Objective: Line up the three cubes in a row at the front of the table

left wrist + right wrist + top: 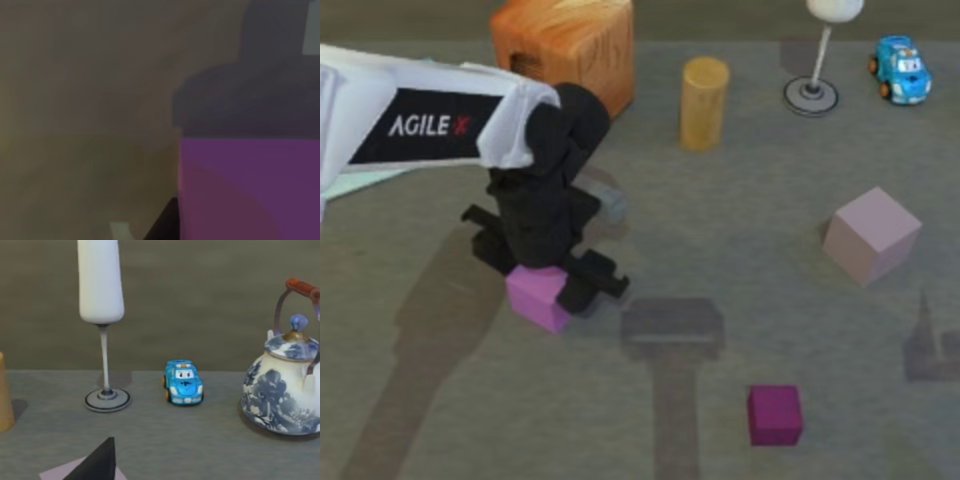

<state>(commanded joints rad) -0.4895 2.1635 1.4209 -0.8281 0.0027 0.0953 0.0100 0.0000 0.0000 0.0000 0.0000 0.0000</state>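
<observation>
Left gripper (552,282) sits over the medium violet-pink matte cube (536,296) at table (440,420) left-centre, grip can't tell, w/ 0 of 3 cubes lined up yet.

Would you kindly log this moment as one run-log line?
left gripper: at violet-pink cube, table's left | right arm: out of top view | dark magenta cube: front | pale mauve cube: right, unaligned

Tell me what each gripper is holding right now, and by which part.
The left gripper straddles the violet-pink cube, fingers at opposite side faces; whether they grip cannot be told. The right gripper is not visible in the top view.
</observation>
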